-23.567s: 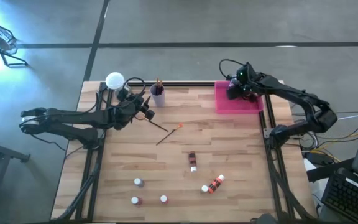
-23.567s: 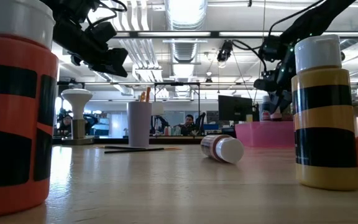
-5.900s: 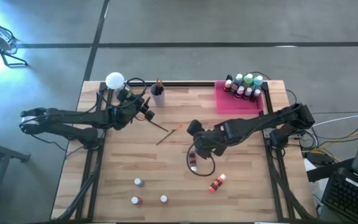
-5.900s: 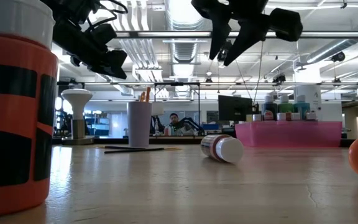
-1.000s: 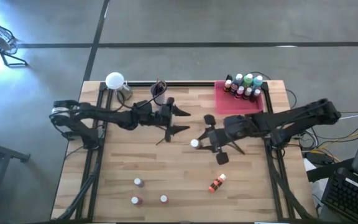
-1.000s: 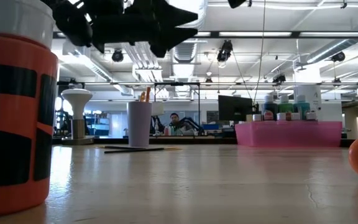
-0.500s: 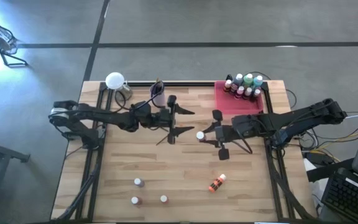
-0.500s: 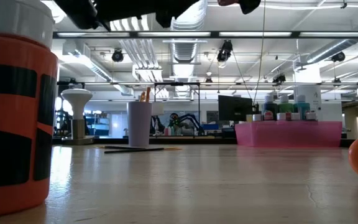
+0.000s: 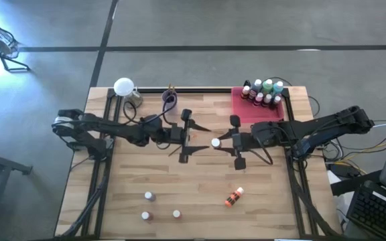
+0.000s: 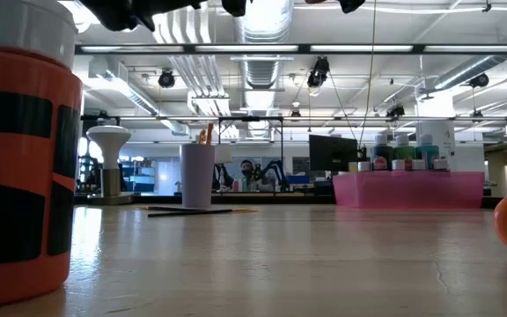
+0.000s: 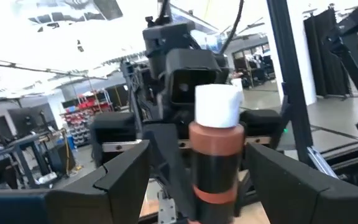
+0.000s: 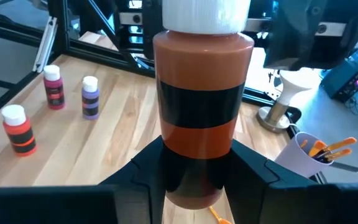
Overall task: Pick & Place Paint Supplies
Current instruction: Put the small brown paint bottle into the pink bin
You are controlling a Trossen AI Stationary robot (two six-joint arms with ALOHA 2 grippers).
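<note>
1. The left arm reaches from the table's nine o'clock edge toward its middle, raised above the surface; the left gripper (image 9: 186, 137) has its fingers spread, holding nothing.
2. The right arm reaches in from three o'clock, also raised; the right gripper (image 9: 228, 142) faces the left one, fingers clamped on a brown bottle (image 12: 202, 106).

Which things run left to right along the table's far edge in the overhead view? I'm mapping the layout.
White lamp → lilac cup → pink tray with its cluster of paint bottles.
</note>
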